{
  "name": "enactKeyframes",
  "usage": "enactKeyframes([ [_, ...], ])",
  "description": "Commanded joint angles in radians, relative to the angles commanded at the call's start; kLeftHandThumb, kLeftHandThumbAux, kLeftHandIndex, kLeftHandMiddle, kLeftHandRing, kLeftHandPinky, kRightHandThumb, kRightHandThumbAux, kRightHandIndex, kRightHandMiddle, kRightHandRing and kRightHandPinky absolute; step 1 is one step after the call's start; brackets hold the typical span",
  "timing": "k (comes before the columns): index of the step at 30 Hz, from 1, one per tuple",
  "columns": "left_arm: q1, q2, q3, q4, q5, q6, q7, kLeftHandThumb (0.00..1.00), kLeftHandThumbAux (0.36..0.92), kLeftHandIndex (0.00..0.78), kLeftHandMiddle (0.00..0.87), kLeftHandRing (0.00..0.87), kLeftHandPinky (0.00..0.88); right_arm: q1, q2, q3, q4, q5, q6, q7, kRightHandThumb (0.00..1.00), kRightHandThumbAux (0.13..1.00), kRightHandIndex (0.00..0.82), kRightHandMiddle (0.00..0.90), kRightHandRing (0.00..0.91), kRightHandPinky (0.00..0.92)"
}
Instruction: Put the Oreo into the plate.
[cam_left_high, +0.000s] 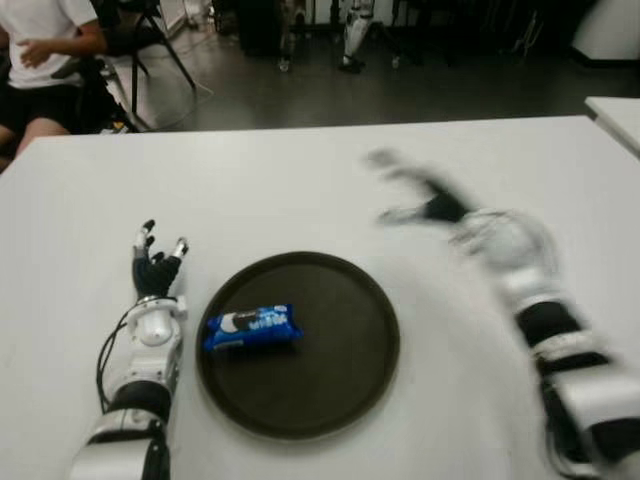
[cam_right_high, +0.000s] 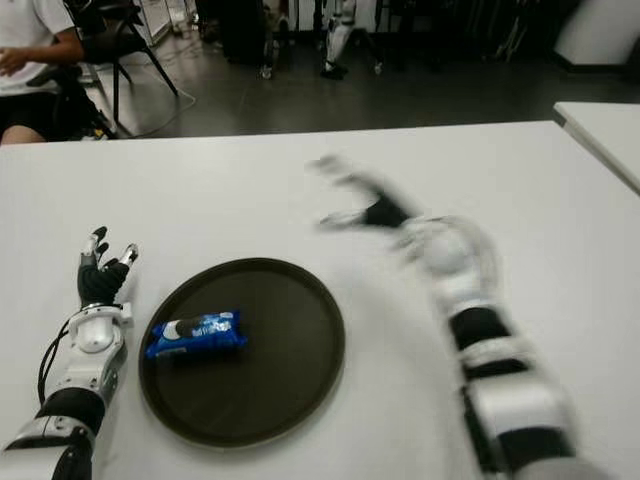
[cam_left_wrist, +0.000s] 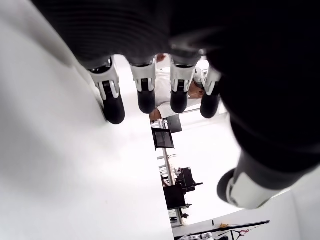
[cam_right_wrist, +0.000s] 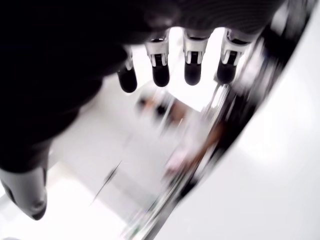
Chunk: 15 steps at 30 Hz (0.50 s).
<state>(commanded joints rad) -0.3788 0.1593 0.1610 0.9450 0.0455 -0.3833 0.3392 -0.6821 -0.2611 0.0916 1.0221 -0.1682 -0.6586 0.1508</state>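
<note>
Left hand (cam_left_high: 155, 270) showed just left of the plate (cam_left_high: 340, 400), fingers spread, holding nothing. Oreo (cam_left_high: 252, 327) pack lay flat inside the plate, left of centre. Right hand (cam_left_high: 430, 205) was smeared by motion above the table (cam_left_high: 300, 190) beyond the plate's right side, fingers extended, empty. Placement judged done; only clearing the arm seemed left

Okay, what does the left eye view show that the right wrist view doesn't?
Only the left eye view shows the Oreo lying in the plate, the left robot hand beside the plate on its left, and a seated person beyond the table. Only the right wrist view shows the right robot hand's fingers from close by, spread and empty. Both show the right robot hand and the white table.
</note>
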Motion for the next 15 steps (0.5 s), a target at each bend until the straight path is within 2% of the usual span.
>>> enactKeyframes([
  [1,0.0,0.001,0.0,-0.001,-0.001,0.001,-0.001,0.067,0.664,0.033,0.048,0.025,0.014,-0.002,0.0,0.002,0.006,-0.007,-0.002,-0.016,0.0,0.633,0.0,0.0,0.0,0.0],
  [5,-0.002,0.001,0.004,-0.015,-0.007,0.016,-0.007,0.083,0.673,0.037,0.052,0.028,0.026,0.019,-0.052,0.015,-0.008,-0.12,0.065,-0.253,0.0,0.689,0.0,0.0,0.0,0.008],
  [10,-0.002,0.003,0.005,-0.022,-0.008,0.024,-0.011,0.091,0.686,0.038,0.049,0.027,0.036,0.013,-0.056,0.024,0.018,-0.165,0.101,-0.343,0.0,0.732,0.0,0.0,0.0,0.032],
  [12,0.002,0.006,0.003,-0.028,-0.007,0.028,-0.016,0.095,0.69,0.036,0.044,0.024,0.036,0.004,-0.055,0.025,0.064,-0.18,0.142,-0.399,0.0,0.748,0.0,0.0,0.008,0.067],
  [14,0.006,0.008,0.001,-0.038,-0.004,0.034,-0.019,0.086,0.692,0.028,0.033,0.014,0.027,-0.007,-0.054,0.019,0.113,-0.187,0.184,-0.46,0.015,0.752,0.0,0.053,0.139,0.215],
  [15,0.008,0.008,0.0,-0.042,-0.003,0.037,-0.02,0.081,0.692,0.025,0.031,0.012,0.025,-0.011,-0.054,0.015,0.133,-0.188,0.198,-0.486,0.019,0.756,0.0,0.057,0.145,0.225],
])
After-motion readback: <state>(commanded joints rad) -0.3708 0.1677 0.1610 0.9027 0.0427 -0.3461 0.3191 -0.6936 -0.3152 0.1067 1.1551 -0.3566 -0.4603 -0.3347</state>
